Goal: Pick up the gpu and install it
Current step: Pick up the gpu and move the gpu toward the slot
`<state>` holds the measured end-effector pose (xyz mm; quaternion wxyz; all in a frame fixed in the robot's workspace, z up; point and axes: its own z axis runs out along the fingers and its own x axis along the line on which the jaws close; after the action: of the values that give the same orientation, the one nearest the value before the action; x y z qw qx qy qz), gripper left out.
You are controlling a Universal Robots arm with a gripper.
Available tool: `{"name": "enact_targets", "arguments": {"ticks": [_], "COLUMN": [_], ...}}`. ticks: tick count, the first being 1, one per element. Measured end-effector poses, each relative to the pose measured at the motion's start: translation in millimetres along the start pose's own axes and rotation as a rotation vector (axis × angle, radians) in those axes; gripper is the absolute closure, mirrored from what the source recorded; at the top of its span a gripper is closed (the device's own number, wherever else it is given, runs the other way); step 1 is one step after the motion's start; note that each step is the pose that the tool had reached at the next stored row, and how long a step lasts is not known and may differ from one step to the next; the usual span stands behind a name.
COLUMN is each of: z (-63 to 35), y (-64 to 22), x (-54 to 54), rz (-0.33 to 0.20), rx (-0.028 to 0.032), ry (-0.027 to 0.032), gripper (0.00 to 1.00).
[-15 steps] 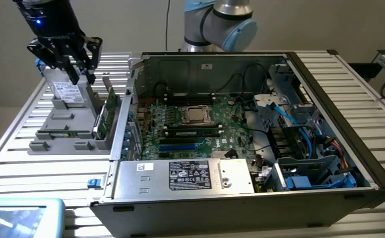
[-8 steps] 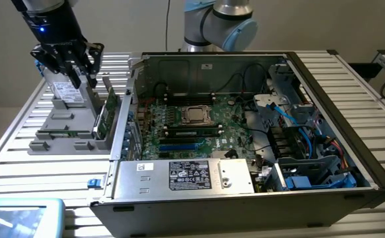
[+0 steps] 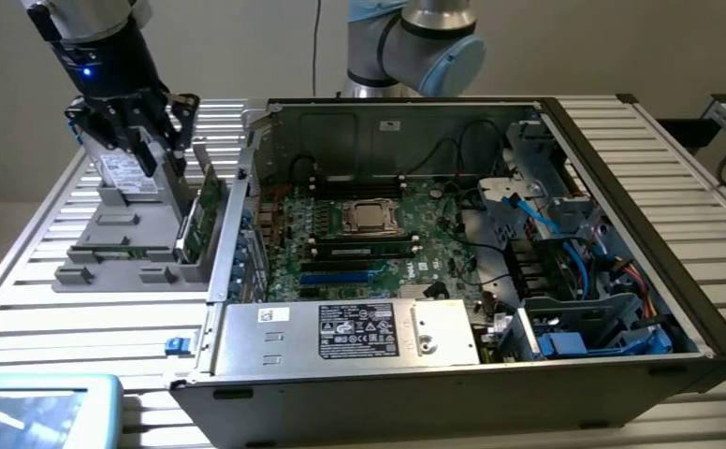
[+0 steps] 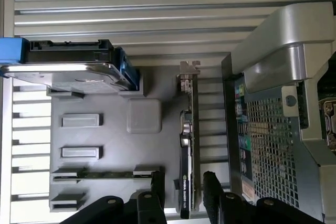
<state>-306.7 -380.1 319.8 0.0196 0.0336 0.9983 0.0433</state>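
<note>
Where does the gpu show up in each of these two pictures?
Exterior view: the gpu stands on edge in the grey holder, on the exterior view's left of the computer case.
Wrist view: the gpu is edge-on between the open hand's fingers.
Shared landmark: the grey holder.

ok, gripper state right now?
Gripper: open, holding nothing; jaws apart over the thin black-and-green gpu card standing on edge, not touching it.

Arm joint [image 3: 413,47] sits at rear centre of the exterior view. Wrist section [image 3: 98,42] is approx. vertical on that view's left, blue indicator lit. Gripper [image 3: 149,159] pts straight down. Fingers [image 4: 156,183] are part open and parallel, w/ clear gap between them; no grip made.
</note>
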Motion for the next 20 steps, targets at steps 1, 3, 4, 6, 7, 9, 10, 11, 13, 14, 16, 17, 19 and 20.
{"name": "enact_targets", "arguments": {"ticks": [1,3,4,6,7,9,10,11,13,14,16,17,19,20], "z": [1.8,5.4,7.2,11.0,12.7,15.4,16.6,18.5,21.9,23.5,26.5,28.0,30.3,31.5], "y": [-0.1,-0.5,-0.6,-0.9,-1.1,-1.4,-1.5,-1.7,-2.0,-2.2,-2.6,-2.8,-3.7,-4.3], "x": [0.1,0.2,0.3,0.4,0.5,0.6,0.7,1.0,2.1,2.8,4.0,4.5,4.8,4.8], "rz": [0.000,0.000,0.000,0.000,0.000,0.000,-0.001,-0.001,-0.001,-0.001,-0.002,-0.002,-0.003,-0.002], "rx": [0.0000,0.0001,0.0001,-0.0001,0.0000,-0.0005,-0.0006,-0.0008,-0.0009,-0.0010,-0.0014,-0.0016,-0.0024,-0.0040], "ry": [0.0000,0.0001,0.0000,-0.0003,-0.0009,-0.0063,-0.0097,-0.0113,-0.0139,-0.0158,-0.0205,-0.0235,-0.0302,-0.0325], "gripper": [0.56,0.56,0.56,0.56,0.56,0.55,0.55,0.48,0.48,0.48,0.48,0.48,0.48,0.48]}}
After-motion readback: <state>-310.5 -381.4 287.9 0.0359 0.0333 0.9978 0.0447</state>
